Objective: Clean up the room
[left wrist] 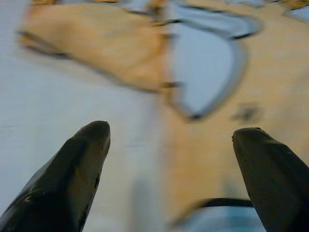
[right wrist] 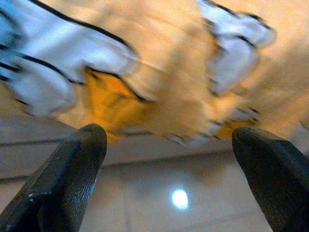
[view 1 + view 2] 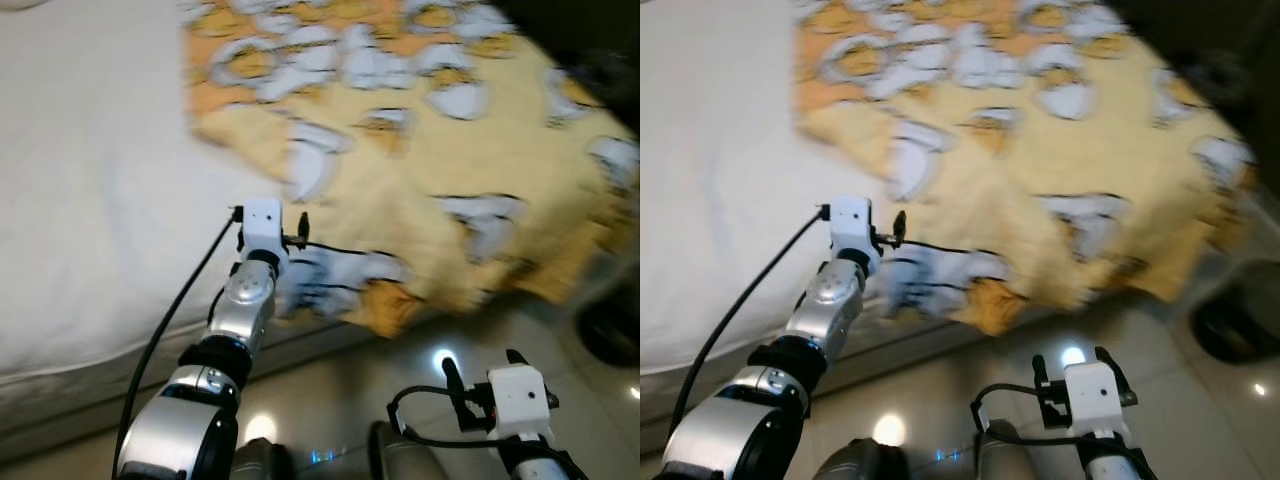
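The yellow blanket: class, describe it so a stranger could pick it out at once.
Start at the bed with its plain white sheet. Over the bed's right part lies the yellow blanket, its lower edge hanging over the bed's side toward the glossy floor. Unlike the sheet, it bears white and orange patches outlined in black.

Bedroom: bed [image 3: 80, 200], patterned blanket [image 3: 450, 170]

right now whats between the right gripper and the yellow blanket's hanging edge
Only glossy tiled floor separates the open right gripper from the yellow blanket drooping off the bed; the right wrist view shows that stretch bare.
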Available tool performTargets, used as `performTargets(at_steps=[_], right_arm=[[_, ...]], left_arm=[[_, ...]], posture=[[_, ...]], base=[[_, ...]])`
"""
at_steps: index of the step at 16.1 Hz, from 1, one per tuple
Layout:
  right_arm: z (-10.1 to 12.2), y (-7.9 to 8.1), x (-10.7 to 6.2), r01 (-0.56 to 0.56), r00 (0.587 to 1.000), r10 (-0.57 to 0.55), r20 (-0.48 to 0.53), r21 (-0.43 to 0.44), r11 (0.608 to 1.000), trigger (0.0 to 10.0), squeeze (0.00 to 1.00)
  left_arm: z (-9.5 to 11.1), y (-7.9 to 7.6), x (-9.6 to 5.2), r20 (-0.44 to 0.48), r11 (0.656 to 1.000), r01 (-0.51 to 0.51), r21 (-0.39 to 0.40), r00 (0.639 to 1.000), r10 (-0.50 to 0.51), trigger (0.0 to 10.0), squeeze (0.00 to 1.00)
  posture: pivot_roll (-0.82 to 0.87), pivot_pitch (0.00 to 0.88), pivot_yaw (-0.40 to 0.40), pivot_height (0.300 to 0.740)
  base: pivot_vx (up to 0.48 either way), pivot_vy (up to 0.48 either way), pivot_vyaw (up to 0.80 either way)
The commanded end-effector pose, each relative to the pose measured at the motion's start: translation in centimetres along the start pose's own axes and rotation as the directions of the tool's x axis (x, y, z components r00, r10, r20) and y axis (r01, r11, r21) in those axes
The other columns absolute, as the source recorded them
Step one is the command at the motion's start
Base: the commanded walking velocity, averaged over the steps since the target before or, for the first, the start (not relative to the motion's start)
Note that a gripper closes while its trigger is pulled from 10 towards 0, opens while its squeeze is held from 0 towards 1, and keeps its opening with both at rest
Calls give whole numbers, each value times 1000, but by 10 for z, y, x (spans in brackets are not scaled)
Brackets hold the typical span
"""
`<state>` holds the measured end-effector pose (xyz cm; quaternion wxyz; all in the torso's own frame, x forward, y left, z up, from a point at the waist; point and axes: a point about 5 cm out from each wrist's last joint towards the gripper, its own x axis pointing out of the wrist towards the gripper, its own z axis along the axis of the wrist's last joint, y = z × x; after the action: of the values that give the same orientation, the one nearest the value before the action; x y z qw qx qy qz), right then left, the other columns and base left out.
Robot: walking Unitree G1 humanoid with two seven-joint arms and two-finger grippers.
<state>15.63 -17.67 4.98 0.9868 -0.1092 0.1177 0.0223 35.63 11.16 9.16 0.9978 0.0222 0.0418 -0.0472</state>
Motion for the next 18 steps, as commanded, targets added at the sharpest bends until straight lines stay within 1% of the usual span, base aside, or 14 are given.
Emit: performTargets(at_steps=[1, 5, 7, 8, 9, 10, 11, 12, 13, 16, 18], right_arm=[[-2, 1, -5, 3, 1000, -2, -19, 5, 1000, 10000, 0], [-3, 1, -5, -5, 1000, 6, -24, 5, 1000, 10000, 0], [-3, 1, -5, -5, 1000, 6, -24, 5, 1000, 10000, 0], [-3, 1, -5, -6, 1000, 6, -26, 4, 1000, 10000, 0], [-3, 1, -7, -5, 1000, 5, -29, 5, 1000, 10000, 0], [-3, 1, -8, -3, 999, 4, -32, 6, 1000, 10000, 0], [-3, 0, -10, 3, 999, -3, -34, 6, 1000, 10000, 0], [-4, 0, -11, 5, 999, -5, -47, -6, 1000, 10000, 0], [-6, -1, -10, 12, 998, -12, -61, -9, 1000, 10000, 0], [-7, 0, -8, 18, 997, -17, -73, 13, 1000, 10000, 0], [-7, 0, -8, 17, 997, -16, -72, 13, 1000, 10000, 0]], left_arm=[[-3, -7, 0, -18, 999, 13, 43, 1000, -12, 10000, 0], [-6, -15, 2, -55, 995, 78, -67, 995, -81, 10000, 0], [-6, -15, 2, -55, 995, 78, -67, 995, -81, 10000, 0], [-6, -18, 2, -59, 991, 97, -92, 993, -102, 10000, 0], [-7, -31, 2, -74, 973, 171, -155, 980, -184, 10000, 0], [-7, -40, 2, -78, 954, 223, -201, 967, -243, 10000, 0], [-10, -61, -3, -97, 908, 331, -256, 926, -364, 10000, 0], [-10, -66, -4, -89, 904, 349, -247, 921, -380, 10000, 0], [-10, -69, -5, -77, 908, 353, -228, 923, -378, 10000, 0], [-13, -61, -6, -66, 932, 303, -197, 945, -321, 10000, 0], [-14, -60, -6, -69, 933, 302, -195, 945, -321, 10000, 0]], posture=[[-351, 240, 35, 719], [-351, 249, 31, 719], [-351, 249, 31, 719], [-355, 252, 30, 719], [-362, 258, 32, 719], [-362, 258, 32, 719], [-365, 258, 35, 719], [-365, 259, 36, 719], [-364, 252, 41, 719], [-361, 239, 42, 719], [-361, 239, 42, 719]], base=[[0, 0, 0], [0, 0, 0], [0, 0, 0], [0, 0, 0], [0, 0, 0], [0, 0, 0], [0, 0, 0], [0, 0, 0], [0, 0, -738], [0, 0, -754], [0, 0, -781]])
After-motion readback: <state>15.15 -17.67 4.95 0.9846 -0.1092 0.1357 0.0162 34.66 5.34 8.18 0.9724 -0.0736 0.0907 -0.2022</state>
